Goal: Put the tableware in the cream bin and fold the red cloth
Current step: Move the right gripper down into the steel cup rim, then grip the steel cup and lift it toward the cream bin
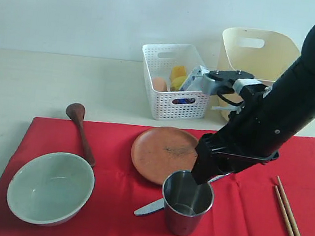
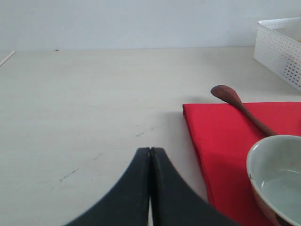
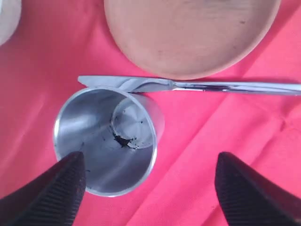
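Reaching down from the upper right, the right arm (image 1: 285, 110) slants steeply across the red cloth (image 1: 111, 216), and the right end effector (image 3: 150, 176) sits right above the steel cup (image 1: 186, 202). Its fingers are spread wide and aren't pinching anything. In the wrist view one fingertip overlaps the cup's rim and the other is off over bare cloth. The left end effector (image 2: 150, 150) has its fingers pressed flat together, holding nothing, well above the bare bench (image 1: 47, 81) just beside the cloth's edge.

Containers: the cream bin (image 1: 258, 50) stands at the back right, off the cloth and partly behind the arm, so I can't see into it. Next to it, the white lattice basket (image 1: 173, 80) holds an egg (image 1: 159, 84), a yellow piece (image 1: 178, 74) and a small carton (image 1: 192, 79). The cup has only some dark specks on its bottom. The bowl (image 1: 51, 188) has nothing in it.

Count on the cloth, which lies spread flat:
- one bowl, near left corner
- one plate (image 1: 162, 153), middle
- one cup, just in front of the plate
- one knife (image 3: 188, 85), between plate and cup, with the blade right up against the cup's side
- one spoon (image 1: 81, 129), head on bare bench, handle running onto the cloth towards the bowl
- two chopsticks (image 1: 294, 224), side by side on the right
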Motion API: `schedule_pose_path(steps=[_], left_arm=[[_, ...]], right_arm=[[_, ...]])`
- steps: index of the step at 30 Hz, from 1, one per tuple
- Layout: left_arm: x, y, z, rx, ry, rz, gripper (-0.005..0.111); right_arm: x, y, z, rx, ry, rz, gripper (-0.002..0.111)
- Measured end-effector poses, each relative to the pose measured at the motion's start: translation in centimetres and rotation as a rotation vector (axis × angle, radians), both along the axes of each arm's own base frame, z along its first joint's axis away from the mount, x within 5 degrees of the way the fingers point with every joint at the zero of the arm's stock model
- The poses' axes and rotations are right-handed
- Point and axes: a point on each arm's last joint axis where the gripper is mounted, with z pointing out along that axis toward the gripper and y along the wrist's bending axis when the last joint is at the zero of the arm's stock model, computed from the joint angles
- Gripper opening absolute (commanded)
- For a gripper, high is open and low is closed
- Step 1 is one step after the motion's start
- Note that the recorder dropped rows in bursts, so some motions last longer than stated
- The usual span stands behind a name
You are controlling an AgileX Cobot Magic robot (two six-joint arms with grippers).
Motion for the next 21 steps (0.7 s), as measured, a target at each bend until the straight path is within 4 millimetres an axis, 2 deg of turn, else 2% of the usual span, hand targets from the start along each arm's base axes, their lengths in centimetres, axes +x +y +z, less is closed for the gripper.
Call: schedule_pose_path(steps=[10,13,16,21], left_arm=[[0.0,0.0,0.0,0.000,0.000,0.000,0.000],[0.0,0.0,0.0,0.000,0.000,0.000,0.000],[0.0,0.0,0.0,0.000,0.000,0.000,0.000],[0.0,0.0,0.0,0.000,0.000,0.000,0.000]], right_arm=[[0.8,0.4,-3.3,-0.034,0.084,-0.004,0.072],[1.1,0.5,-4.2,-0.044,0.101,-0.007,0.069],[1.3,0.5,-4.9,-0.049,0.105,-0.015,0.058],[1.6,0.7,-5.5,-0.040,0.107,-0.032,0.025]])
